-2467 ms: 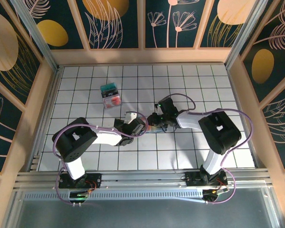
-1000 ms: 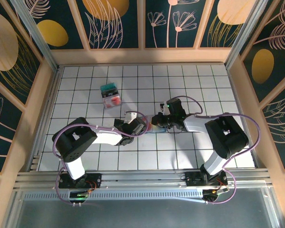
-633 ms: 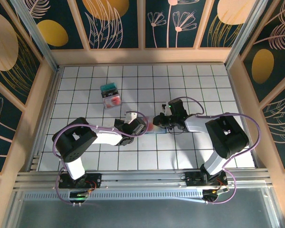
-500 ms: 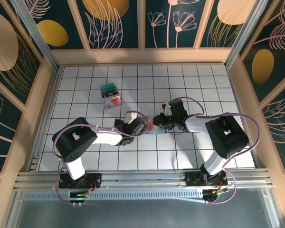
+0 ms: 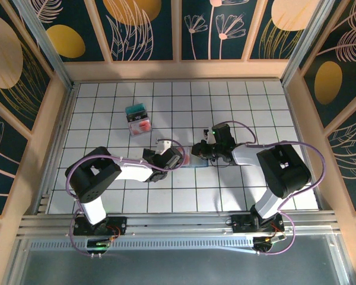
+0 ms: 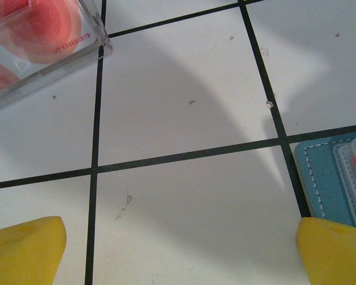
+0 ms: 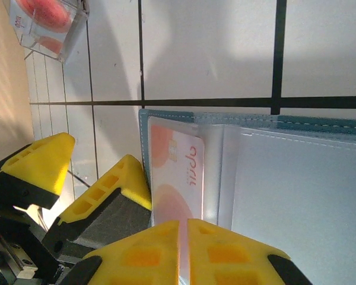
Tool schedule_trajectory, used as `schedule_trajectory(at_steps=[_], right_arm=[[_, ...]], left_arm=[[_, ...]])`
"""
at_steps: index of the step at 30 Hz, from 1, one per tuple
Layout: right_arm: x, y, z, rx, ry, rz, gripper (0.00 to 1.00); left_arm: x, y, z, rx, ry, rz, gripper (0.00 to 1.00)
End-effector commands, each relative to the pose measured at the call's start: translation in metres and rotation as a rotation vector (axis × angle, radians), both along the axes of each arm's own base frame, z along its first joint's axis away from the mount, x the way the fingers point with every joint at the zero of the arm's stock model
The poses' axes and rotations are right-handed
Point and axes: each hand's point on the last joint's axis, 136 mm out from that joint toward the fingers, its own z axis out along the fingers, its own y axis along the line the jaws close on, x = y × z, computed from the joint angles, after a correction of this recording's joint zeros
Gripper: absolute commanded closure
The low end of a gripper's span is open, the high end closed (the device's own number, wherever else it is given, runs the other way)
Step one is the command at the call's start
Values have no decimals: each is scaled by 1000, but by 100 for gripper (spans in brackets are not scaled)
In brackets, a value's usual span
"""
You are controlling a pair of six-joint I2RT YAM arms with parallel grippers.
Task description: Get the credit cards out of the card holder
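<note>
Not finished, as far as can be judged. Card holder (image 7: 285,178) open and flat on the white tiled table (image 6: 184,119), near the middle, under and between the two grippers. In the right wrist view, one white card (image 7: 177,172) with pink-orange circles on the left panel, seemingly inside or partly inside its clear sleeve; hard to say how far out. Nothing readable behind the clear sleeves of the other panel. Well apart, toward the far left, a clear box (image 6: 41,53) with teal and red-pink contents; cannot tell whether taken from the holder. So at least this one card left to pull out, and probably this is the step in hand.

Pose, from the top view: both arms low over the table, elbows out to the sides, forearms turned inward, wrists nearly meeting. Right gripper (image 7: 183,228) over the lower edge of the card, jaws together with only a thin line between them; cannot tell whether clamped on the card edge, on the sleeve, or on nothing. Left gripper (image 6: 181,231) spread wide and close to the table, one yellow finger just at the blue stitched edge of the holder, the other over bare tile. Looks like bracing the holder in place, but contact not certain.
</note>
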Motion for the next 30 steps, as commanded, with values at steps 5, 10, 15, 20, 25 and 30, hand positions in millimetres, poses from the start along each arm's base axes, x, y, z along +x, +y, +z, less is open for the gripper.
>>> schedule_trajectory(at_steps=[5,10,15,20,25,30], right_arm=[[-5,2,0,-61,-25,11,80],[-1,7,-3,-107,-31,15,79],[-3,13,-10,-120,-14,25,74],[-4,12,-17,-140,6,22,70],[-5,13,-22,-157,12,24,67],[-5,19,-19,-132,6,36,67]], left_arm=[[-5,2,-7,41,43,-12,1],[-5,2,-8,41,45,-13,1],[-4,1,-7,39,41,-11,1],[-4,0,-6,35,40,-13,1],[-3,0,-6,35,41,-14,1],[-4,-1,-7,35,43,-16,1]])
